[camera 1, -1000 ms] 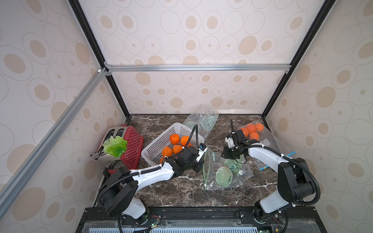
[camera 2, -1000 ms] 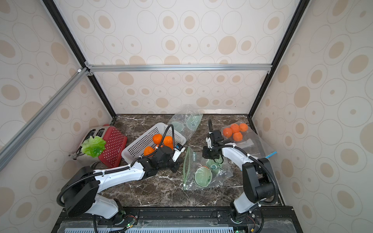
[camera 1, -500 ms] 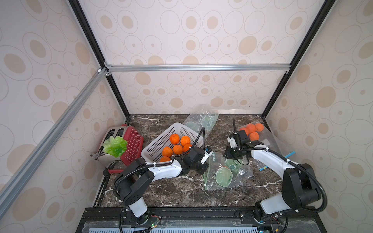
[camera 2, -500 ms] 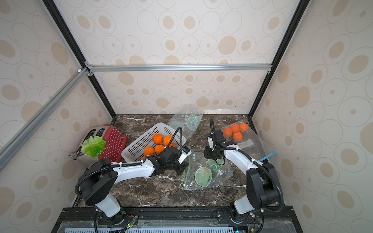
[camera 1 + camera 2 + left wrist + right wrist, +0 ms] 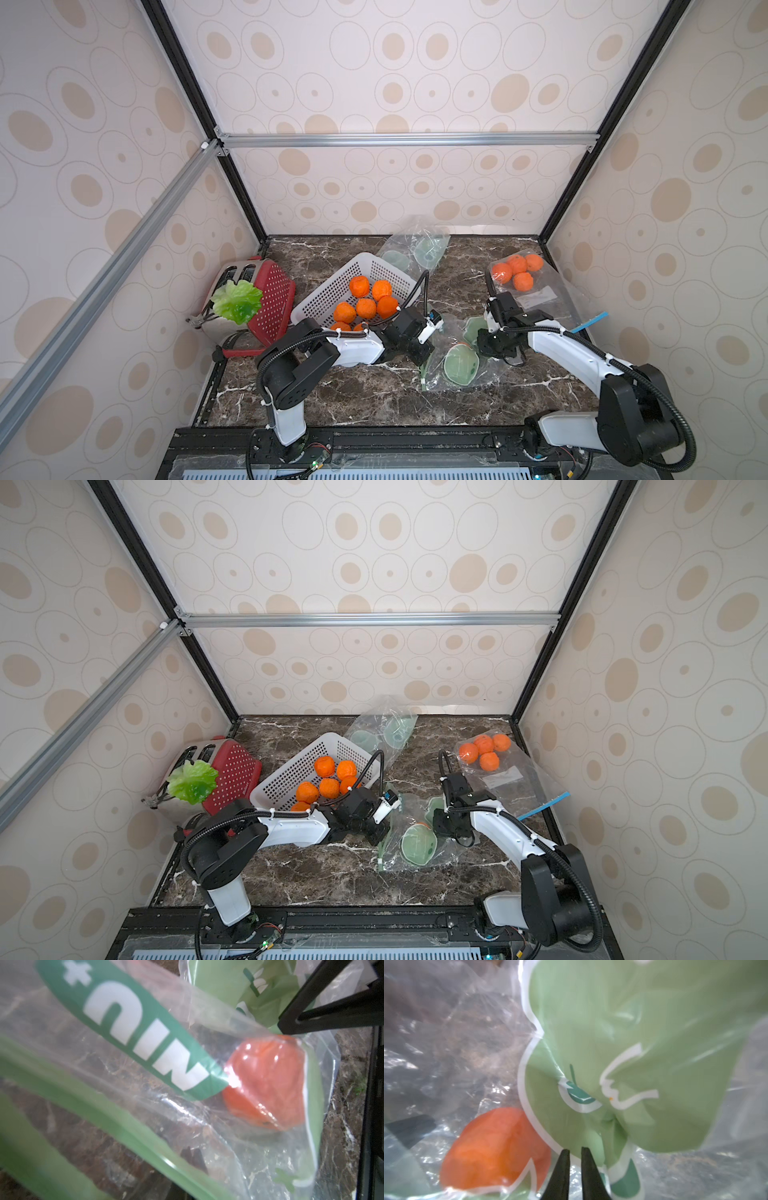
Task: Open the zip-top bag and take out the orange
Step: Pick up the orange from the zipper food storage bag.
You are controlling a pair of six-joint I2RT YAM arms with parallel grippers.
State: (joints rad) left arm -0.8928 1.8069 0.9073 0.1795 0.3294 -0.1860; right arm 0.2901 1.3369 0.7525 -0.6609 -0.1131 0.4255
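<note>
The clear plastic zip-top bag with green print point(image 5: 457, 368) lies on the dark marble table point(image 5: 374, 399) between the two arms. The small round orange point(image 5: 266, 1082) is inside it, and in the right wrist view it sits just beside the fingertips, under the film. Whether the zip is parted, I cannot tell.

The left fingers point(image 5: 417, 352) are closed at the green zip edge of the bag. They seem to pinch this edge, because the green strip runs very close past the left wrist camera. The right fingers point(image 5: 562, 1169) are almost together, with only a thin slit between them. The green-printed film lies in this slit and looks gathered there, so I judge that they hold the film, but how firmly is not clear.

The main danger, I think, is that one pair of fingers has taken both walls of the bag together. Then a pull would only drag the whole bag over the smooth table, and the mouth would not open. The film is thin and slippery, so it may also slide out of a weak grip when the arms pull. A pull that is too strong or crooked could tear the film beside the zip. The orange is loose, so a lifted edge may let it roll deeper, away from the opening. The right fingers are also so near the orange that a small error downward would press on it through the plastic.
</note>
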